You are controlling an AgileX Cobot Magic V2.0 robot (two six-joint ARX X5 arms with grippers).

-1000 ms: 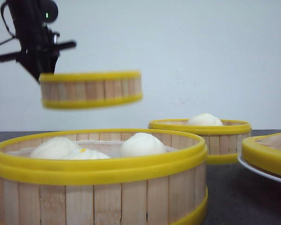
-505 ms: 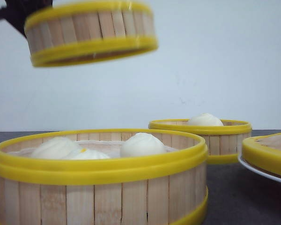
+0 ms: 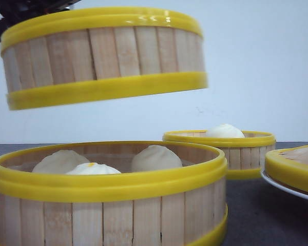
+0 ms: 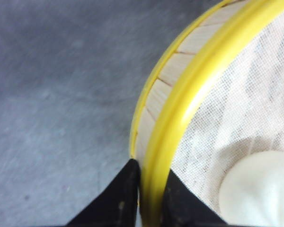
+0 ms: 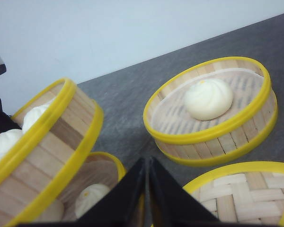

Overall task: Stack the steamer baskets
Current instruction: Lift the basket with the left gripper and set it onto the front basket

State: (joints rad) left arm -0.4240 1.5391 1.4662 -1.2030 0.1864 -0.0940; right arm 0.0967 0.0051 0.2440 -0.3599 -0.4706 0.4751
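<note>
- basket with three buns (image 3: 108, 200) sits at the near edge of the grey tabletop (image 3: 256, 215).
- raised basket (image 3: 102, 56) hangs tilted above it, apart, its rim clamped between the left gripper (image 4: 149, 189) fingers.
- lid (image 3: 292, 169) lies on a white plate (image 3: 285, 188) at the right edge.
- far basket (image 3: 220, 148) holds one bun.
- right gripper (image 5: 147, 189) fingers are together, holding nothing.
- no writing can be read.
</note>
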